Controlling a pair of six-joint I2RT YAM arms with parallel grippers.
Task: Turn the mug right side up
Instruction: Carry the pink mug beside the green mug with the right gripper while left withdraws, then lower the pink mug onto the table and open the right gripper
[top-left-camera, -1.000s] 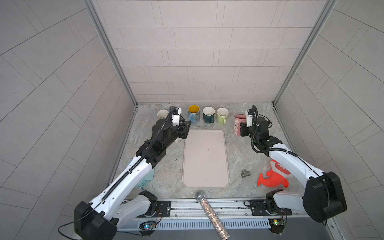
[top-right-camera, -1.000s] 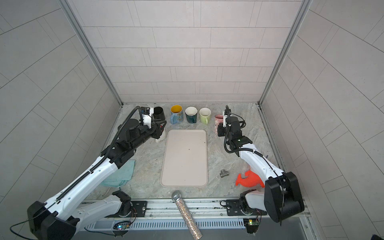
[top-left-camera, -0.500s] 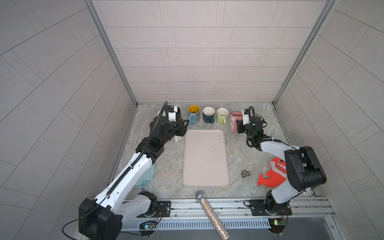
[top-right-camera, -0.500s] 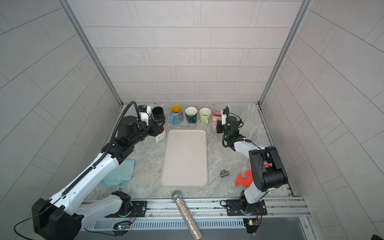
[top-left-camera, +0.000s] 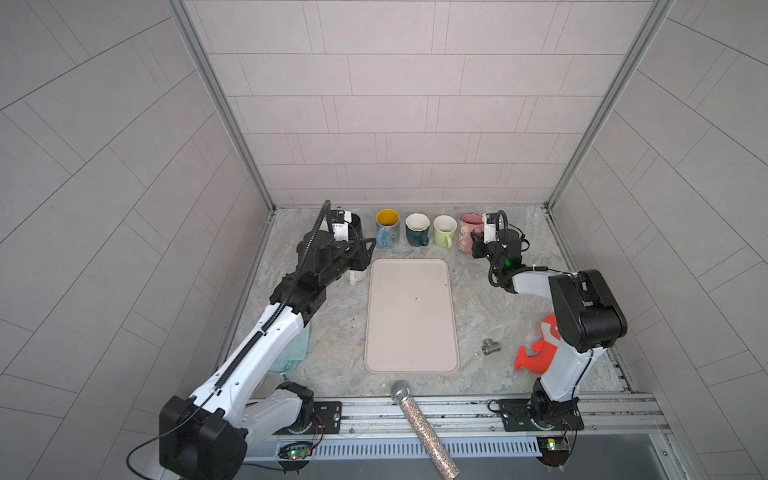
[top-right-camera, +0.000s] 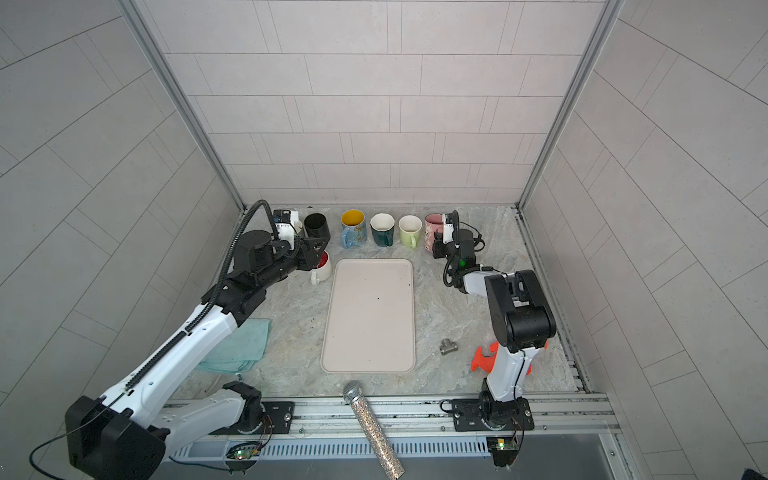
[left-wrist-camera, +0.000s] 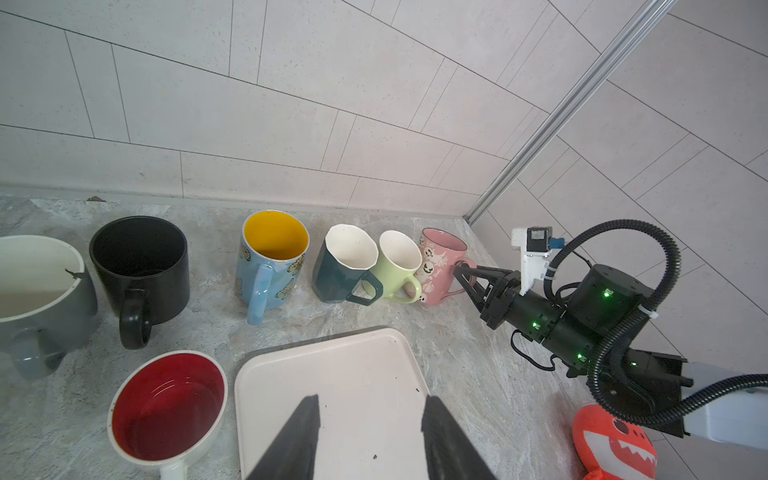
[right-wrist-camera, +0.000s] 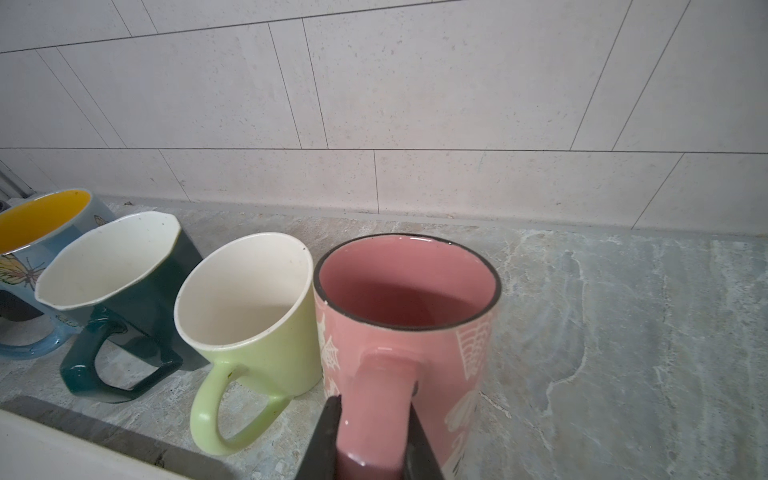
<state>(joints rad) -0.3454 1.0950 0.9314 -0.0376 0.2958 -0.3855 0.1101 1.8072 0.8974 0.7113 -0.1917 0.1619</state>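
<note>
Since second ago: right gripper (right-wrist-camera: 374, 401) carried pink mug (top-left-camera: 469, 232) to far right, just beside green mug (top-left-camera: 444, 231). Mug upright, mouth up, apparently seated on counter (top-left-camera: 498, 316). Jaws clenched on handle. Left gripper (left-wrist-camera: 371, 401) spread, empty, over tray (left-wrist-camera: 332, 365). Left: release, withdraw.

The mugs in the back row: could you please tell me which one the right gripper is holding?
The pink mug with white prints, at the row's right end: the fingers of the right gripper clamp its handle, while the other mugs stand untouched.
</note>
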